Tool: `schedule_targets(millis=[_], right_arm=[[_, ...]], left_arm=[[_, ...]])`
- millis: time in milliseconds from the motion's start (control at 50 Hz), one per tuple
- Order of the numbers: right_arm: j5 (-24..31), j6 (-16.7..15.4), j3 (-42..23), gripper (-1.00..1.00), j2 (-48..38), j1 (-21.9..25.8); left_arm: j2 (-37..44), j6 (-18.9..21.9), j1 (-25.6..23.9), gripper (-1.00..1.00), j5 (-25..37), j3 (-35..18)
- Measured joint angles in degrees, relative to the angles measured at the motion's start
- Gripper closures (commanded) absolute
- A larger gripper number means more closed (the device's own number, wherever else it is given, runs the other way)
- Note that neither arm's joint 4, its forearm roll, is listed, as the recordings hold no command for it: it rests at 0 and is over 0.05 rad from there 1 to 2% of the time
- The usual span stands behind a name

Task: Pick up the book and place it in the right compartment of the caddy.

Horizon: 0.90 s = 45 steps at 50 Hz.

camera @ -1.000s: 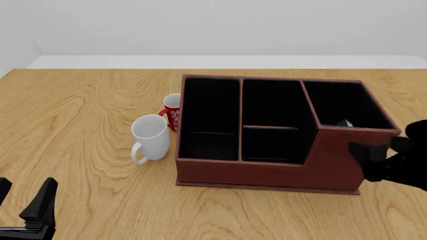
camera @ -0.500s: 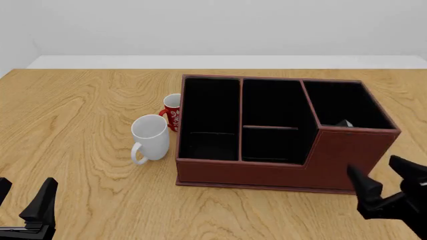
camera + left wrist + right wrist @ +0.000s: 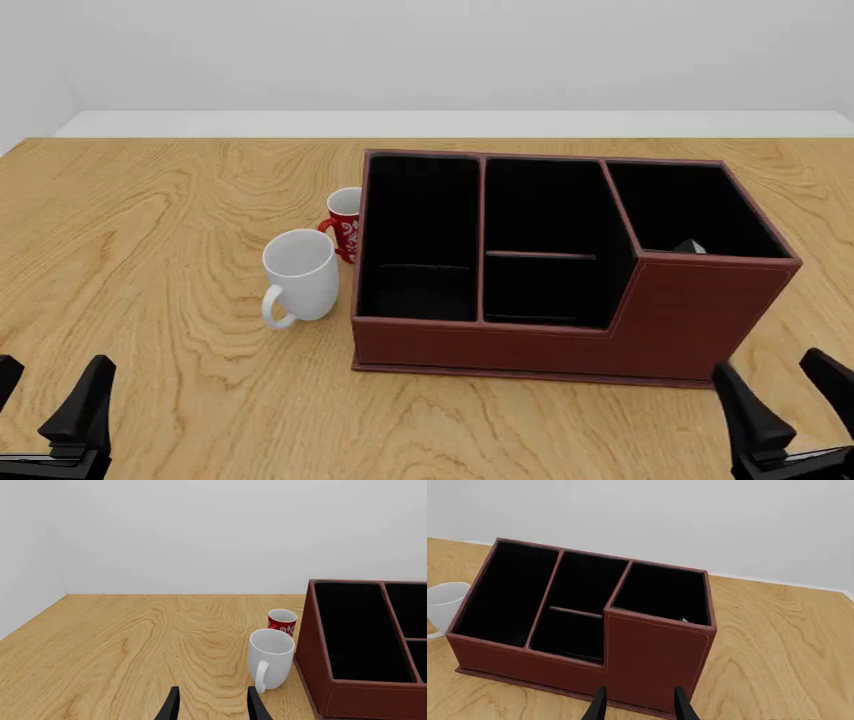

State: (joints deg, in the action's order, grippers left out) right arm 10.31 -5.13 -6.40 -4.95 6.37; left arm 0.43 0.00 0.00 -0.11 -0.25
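- The book (image 3: pixel 689 246) is down inside the right compartment (image 3: pixel 687 210) of the caddy (image 3: pixel 561 330). Only a pale sliver peeks over the near wall in the front view, so I can't tell how it's leaning in there.
- Right gripper (image 3: pixel 790 405) sits low at the near right corner, just clear of the caddy's near wall. Its fingers are spread apart with nothing between them, so it looks like the drop-off is done.
- Left gripper (image 3: pixel 47 400) is parked at the near left, well apart from everything, fingers apart and empty too. My guess is it isn't needed here.
- White mug (image 3: pixel 302 275) and red mug (image 3: pixel 344 224) stand just left of the caddy, out of the way.
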Motion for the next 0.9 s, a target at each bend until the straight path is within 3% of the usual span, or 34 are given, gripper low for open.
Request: schedule_targets(millis=[460,660,900], right_arm=[[1.0,3.7,1.9,-1.0,4.5,-0.6],[6.6,3.4,-1.6,-1.0,4.8,-1.1],[17.4,2.2,-7.1,-1.0,4.9,-1.7]], left_arm=[[0.0,0.0,0.0,-1.0,0.0,0.0],[0.0,0.0,0.0,-1.0,0.0,0.0],[0.0,0.0,0.0,-1.0,0.0,0.0]])
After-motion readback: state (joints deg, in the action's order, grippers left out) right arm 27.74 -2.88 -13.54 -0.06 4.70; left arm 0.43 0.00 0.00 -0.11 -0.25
